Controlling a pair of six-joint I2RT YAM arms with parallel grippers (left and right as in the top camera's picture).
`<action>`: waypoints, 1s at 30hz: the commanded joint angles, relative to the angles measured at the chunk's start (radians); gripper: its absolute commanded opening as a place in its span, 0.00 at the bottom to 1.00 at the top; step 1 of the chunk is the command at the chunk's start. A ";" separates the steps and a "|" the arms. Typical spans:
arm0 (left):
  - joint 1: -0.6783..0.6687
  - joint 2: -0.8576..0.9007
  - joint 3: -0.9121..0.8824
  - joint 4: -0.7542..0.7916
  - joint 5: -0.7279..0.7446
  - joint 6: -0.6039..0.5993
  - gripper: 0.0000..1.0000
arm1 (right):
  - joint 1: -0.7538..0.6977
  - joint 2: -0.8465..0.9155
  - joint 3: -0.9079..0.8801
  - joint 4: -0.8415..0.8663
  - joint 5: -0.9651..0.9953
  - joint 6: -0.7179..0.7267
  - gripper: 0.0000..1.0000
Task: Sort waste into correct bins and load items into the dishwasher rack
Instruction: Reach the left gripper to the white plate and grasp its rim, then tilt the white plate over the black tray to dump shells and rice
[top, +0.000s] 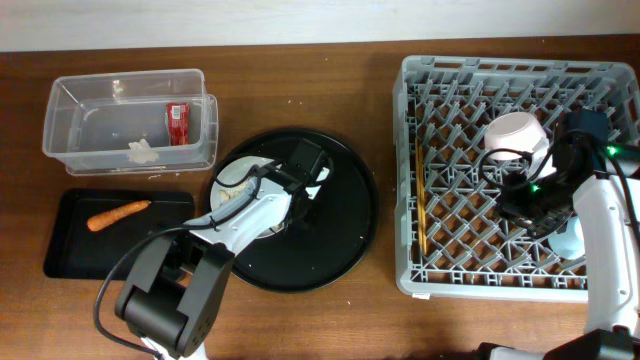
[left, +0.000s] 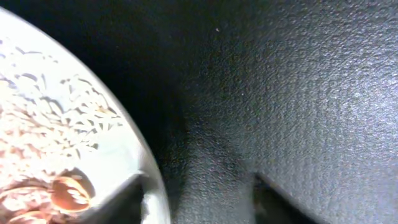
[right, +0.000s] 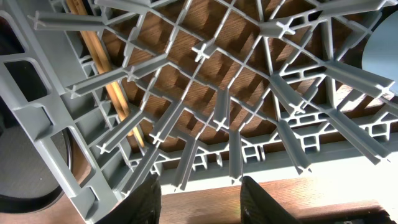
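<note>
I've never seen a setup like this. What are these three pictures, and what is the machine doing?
Two robot arms work at a wooden table. One picture looks down from above; the other two come from cameras on each wrist. The left hand is low at the rim of a plate with rice, on a round black tray. The right hand hovers over the grey dishwasher rack, which holds a white bowl and chopsticks. A clear tub holds a red wrapper; a carrot lies in the flat black tray. Neither hand visibly holds anything.
</note>
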 joint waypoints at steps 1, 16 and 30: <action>-0.003 0.018 0.009 -0.016 0.004 -0.005 0.39 | -0.002 -0.010 -0.008 0.003 -0.010 -0.011 0.41; -0.003 0.060 -0.020 -0.022 -0.219 -0.005 0.02 | -0.002 -0.010 -0.008 0.003 -0.010 -0.011 0.41; -0.003 0.060 0.079 -0.154 -0.370 -0.005 0.00 | -0.002 -0.010 -0.008 0.002 -0.010 -0.011 0.41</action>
